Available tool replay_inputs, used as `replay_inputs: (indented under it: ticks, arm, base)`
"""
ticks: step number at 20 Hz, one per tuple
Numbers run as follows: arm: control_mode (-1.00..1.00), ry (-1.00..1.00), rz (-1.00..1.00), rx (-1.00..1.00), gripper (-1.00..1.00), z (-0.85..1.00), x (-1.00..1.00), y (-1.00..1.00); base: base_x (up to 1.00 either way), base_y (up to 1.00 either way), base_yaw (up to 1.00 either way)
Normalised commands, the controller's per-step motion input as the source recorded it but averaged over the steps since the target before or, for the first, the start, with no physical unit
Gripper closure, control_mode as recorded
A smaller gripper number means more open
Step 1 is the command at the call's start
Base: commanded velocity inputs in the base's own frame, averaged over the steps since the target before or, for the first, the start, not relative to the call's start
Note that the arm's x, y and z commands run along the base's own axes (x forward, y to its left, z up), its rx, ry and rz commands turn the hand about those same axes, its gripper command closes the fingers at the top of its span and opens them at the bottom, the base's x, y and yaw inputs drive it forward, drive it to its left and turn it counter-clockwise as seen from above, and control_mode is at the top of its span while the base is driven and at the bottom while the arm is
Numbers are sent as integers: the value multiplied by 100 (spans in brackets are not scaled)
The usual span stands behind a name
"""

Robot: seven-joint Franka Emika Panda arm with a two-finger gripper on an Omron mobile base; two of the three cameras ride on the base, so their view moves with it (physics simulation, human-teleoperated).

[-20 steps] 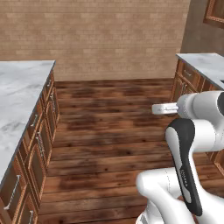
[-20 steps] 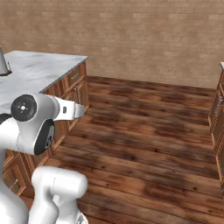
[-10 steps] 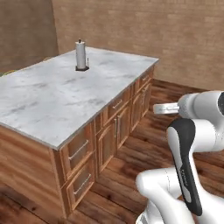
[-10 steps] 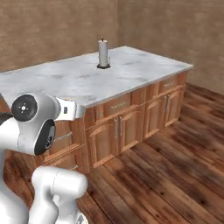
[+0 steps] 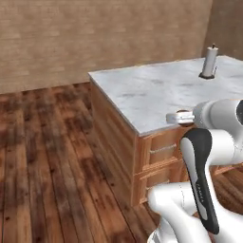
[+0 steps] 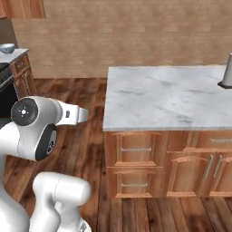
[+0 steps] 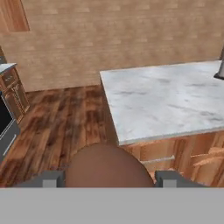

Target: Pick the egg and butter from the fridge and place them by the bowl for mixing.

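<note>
Brown egg (image 7: 107, 165) clamped between end effector (image 7: 107, 177) tips, short of marble table (image 7: 166, 98); brittle, smooth shell, keep side grip gentle.

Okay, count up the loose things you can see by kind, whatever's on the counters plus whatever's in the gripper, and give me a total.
paper towel stand, on the island: 1
bowl, on the far counter: 1
brown egg, between the tips of the gripper: 1
Total: 3
</note>
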Motion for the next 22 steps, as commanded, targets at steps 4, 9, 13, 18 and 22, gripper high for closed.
replay_inputs:
  ticks: [4, 9, 13, 18, 22]
  arm:
    - [100, 0, 0, 0, 100, 0, 0, 0]
    - [100, 0, 0, 0, 100, 0, 0, 0]
    - [100, 0, 0, 0, 100, 0, 0, 0]
    - [100, 0, 0, 0, 100, 0, 0, 0]
    - [100, 0, 0, 0, 100, 0, 0, 0]
  base:
    - [0, 0, 99]
    - [40, 9, 71]
    - [100, 21, 0]
    - [100, 0, -22]
    - [100, 36, -31]
